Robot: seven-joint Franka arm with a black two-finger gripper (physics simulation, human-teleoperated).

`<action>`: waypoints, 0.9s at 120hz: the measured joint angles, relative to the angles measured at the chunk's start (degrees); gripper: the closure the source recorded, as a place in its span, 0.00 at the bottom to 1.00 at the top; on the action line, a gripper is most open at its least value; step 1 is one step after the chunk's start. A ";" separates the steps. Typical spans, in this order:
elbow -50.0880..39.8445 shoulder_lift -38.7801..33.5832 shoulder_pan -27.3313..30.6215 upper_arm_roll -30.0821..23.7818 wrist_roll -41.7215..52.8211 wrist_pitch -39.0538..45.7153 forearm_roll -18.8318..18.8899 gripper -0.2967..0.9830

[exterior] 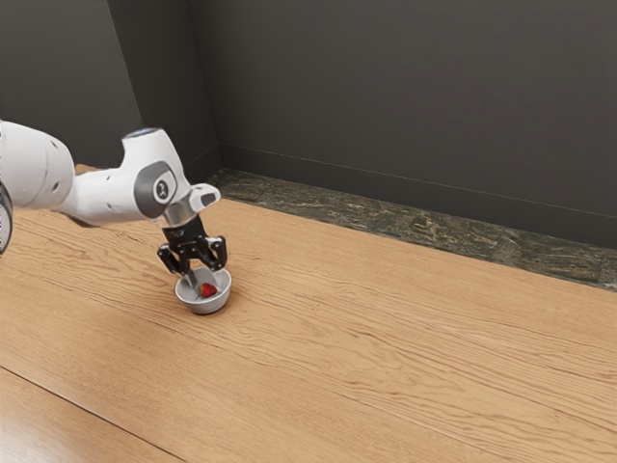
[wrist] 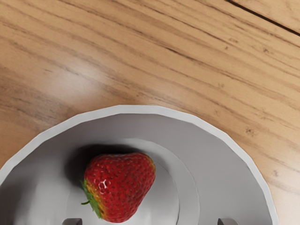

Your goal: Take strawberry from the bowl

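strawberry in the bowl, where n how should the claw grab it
Probably across the plump red middle of the strawberry, from straight above: it lies on its side, green leaves at one end, and the bowl walls it round, hindering a low approach.

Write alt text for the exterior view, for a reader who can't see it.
A white robot arm reaches from the view's left, its black jaws apart, down to a small pale bowl holding a red strawberry. The bowl sits on a wood-grained table, with a dark wall beyond.
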 joint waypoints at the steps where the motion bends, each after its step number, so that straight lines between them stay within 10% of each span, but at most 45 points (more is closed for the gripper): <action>1: 0.00 0.11 -0.12 0.16 -0.16 0.11 0.01 0.50; 76: 0.64 3.65 -5.94 5.79 -8.17 3.73 0.05 0.46; 108: 0.44 2.83 -5.60 5.83 -10.19 2.86 0.19 0.63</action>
